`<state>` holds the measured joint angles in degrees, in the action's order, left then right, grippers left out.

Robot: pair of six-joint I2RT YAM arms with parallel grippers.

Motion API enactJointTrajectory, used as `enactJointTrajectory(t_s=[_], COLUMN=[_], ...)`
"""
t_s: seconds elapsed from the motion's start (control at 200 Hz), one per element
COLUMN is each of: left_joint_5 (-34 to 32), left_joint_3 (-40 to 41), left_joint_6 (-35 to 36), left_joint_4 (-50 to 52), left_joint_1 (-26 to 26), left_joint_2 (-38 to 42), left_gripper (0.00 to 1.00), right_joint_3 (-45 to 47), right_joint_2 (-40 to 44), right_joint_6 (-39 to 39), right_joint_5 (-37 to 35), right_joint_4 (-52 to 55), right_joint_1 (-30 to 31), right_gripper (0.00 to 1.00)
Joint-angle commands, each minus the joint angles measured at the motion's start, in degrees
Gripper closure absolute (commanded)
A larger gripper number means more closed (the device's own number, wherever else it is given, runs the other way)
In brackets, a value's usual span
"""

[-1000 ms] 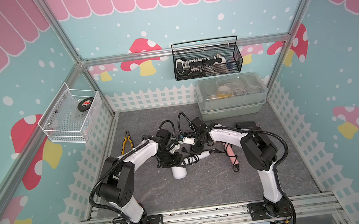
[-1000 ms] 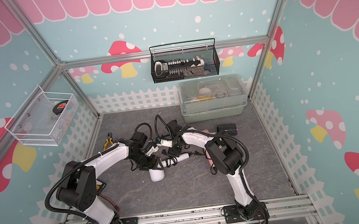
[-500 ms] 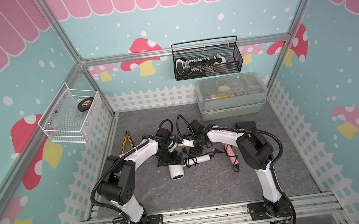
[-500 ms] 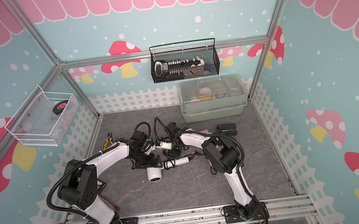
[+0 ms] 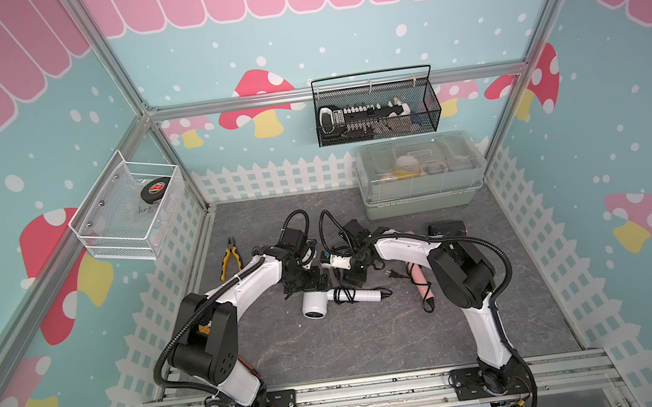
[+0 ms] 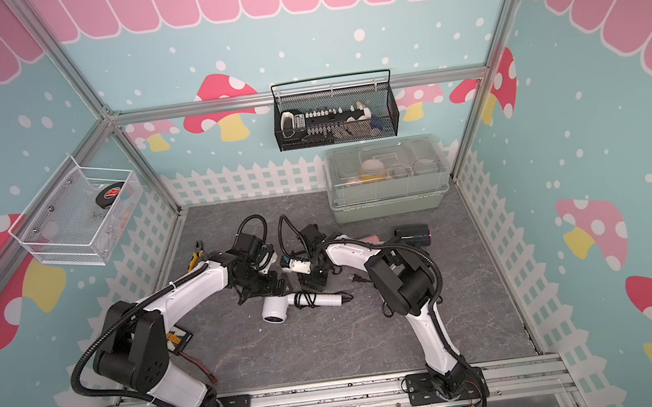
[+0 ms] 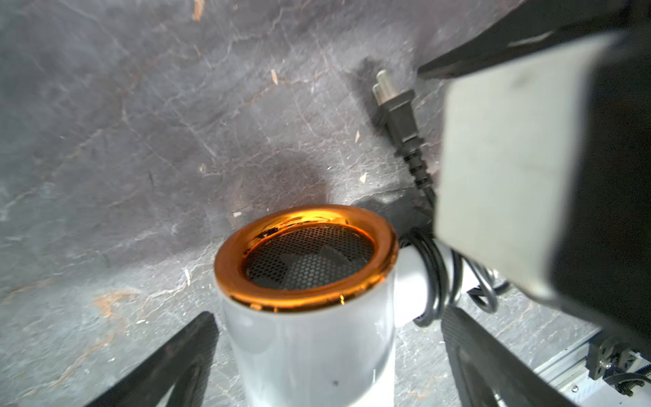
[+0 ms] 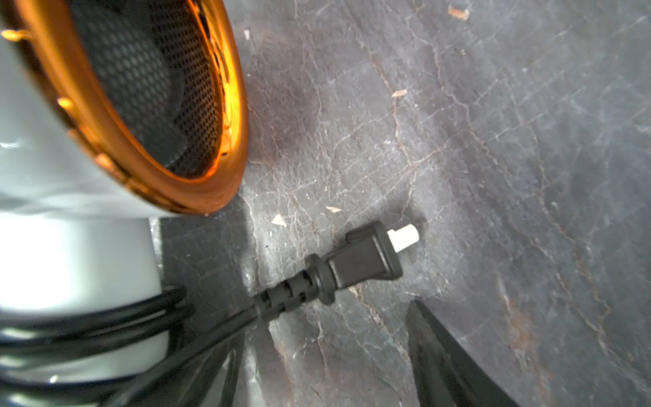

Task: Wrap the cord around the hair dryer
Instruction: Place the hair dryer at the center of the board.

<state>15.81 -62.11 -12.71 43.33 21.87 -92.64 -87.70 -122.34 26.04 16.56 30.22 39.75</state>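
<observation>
Both wide: left fingers (image 7: 165,370), right fingers (image 8: 447,359) probably; wrist views alone show hair dryer (image 7: 306,352) copper rim (image 7: 299,299).

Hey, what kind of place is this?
Probably a robot training cell dressed up as a playroom. An aluminium frame carries mushroom-print walls. A left arm and a right arm are bolted to a front rail.
</observation>
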Motion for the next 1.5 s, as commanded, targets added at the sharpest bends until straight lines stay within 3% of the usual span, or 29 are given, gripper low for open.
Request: enactJointTrajectory(t_s=[0.0, 0.59, 0.895, 1.146, 1.416, 1.496], left_joint_5=[0.2, 0.3, -4.4, -12.5, -18.4, -19.7], left_joint_3=[0.7, -0.8, 0.9, 4.3, 9.6, 11.7], left_joint_6=[-0.6, -0.7, -2.2, -2.9, -2.2, -1.7], left_joint_4=[-0.9, -0.2, -3.8, -10.8, -18.7, -21.4], left_joint_1=[-0.2, 1.3, 1.3, 0.5, -5.6, -7.7], left_joint_2=[2.1, 2.7, 8.4, 17.4, 25.8, 28.1], left_gripper=[0.01, 0.01, 0.01, 0.01, 0.01, 0.01], right_joint_3=[1.7, 4.1, 5.7, 10.1, 21.0, 23.6], right_joint_2=[-0.2, 4.5, 10.8, 21.4, 31.9, 34.2], right_joint_6=[-1.5, -3.9, -8.1, -14.2, -21.6, -23.1], right_joint_5=[-0.7, -10.6, -9.1, -4.5, -4.3, -5.0], right_joint_4=[2.1, 4.3, 2.2, -2.4, -11.3, -12.7], right_joint_1=[-0.2, -0.7, -2.6, -10.1, -22.7, -26.4], right_gripper=[0.27, 0.26, 0.25, 0.17, 0.02, 0.02])
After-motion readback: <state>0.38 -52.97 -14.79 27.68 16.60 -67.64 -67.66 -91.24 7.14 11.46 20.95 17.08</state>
